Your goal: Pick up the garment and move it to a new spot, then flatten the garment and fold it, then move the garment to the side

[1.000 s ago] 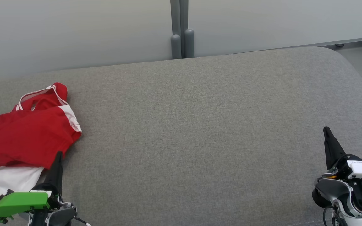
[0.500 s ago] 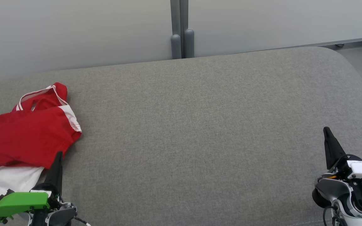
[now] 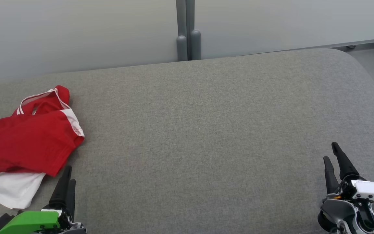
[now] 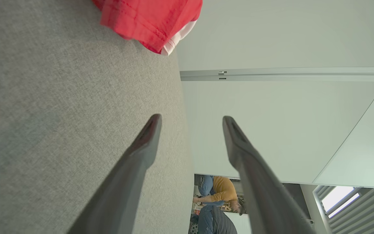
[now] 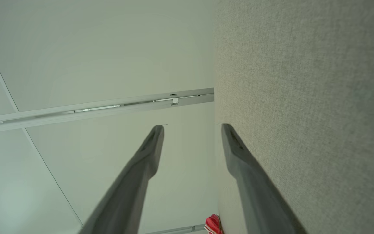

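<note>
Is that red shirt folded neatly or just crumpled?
Crumpled: the shirt lies bunched in uneven, overlapping layers, white part sticking out underneath.

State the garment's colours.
The garment is red with white trim and a white part, clearest in the head view.

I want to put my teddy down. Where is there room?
The cushion is bare from the red shirt across to the right gripper and back to the wall. It is crowded at the left, around the shirt and the left gripper.

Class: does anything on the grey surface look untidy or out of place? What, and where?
The red and white garment lies crumpled at the left edge of the grey surface, bunched rather than flat. Nothing else looks odd.
</note>
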You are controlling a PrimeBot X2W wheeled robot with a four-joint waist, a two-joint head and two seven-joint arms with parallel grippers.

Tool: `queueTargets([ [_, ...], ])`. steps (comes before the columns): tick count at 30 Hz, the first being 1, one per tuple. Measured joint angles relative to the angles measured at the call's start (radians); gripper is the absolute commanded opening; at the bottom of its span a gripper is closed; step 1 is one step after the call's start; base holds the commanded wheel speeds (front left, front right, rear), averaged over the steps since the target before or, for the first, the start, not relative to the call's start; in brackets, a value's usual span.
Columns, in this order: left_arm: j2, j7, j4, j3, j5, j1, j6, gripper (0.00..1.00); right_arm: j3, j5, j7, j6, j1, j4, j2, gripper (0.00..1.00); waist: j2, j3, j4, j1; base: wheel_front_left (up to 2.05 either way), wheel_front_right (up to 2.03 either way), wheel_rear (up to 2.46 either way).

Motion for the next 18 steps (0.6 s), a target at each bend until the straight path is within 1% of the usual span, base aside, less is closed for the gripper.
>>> queueTargets([
  [5, 0.000, -0.013, -0.006, -0.012, 0.001, 0.000, 0.000, 1.00, 0.005, -0.002, -0.009, 0.000, 0.000, -0.009, -0.001, 1.00, 0.0000, 0.000, 0.000, 0.0000, 0.00, 0.00, 0.00],
  [12, 0.001, -0.041, -0.019, -0.037, 0.032, 0.000, 0.000, 1.00, 0.022, -0.054, -0.036, 0.000, 0.000, -0.028, -0.012, 1.00, 0.0000, 0.002, 0.001, 0.0000, 0.00, 0.00, 0.00],
  [17, 0.008, -0.062, -0.031, -0.055, 0.090, -0.002, 0.000, 1.00, 0.046, -0.123, -0.055, 0.000, 0.000, -0.041, -0.033, 1.00, 0.0000, 0.003, 0.003, 0.0000, 0.00, 0.00, 0.00],
  [18, 0.015, -0.068, -0.033, -0.067, 0.108, -0.002, 0.000, 1.00, 0.050, -0.154, -0.063, 0.000, 0.000, -0.045, -0.042, 1.00, 0.0000, 0.004, 0.004, 0.0000, 0.00, 0.00, 0.00],
])
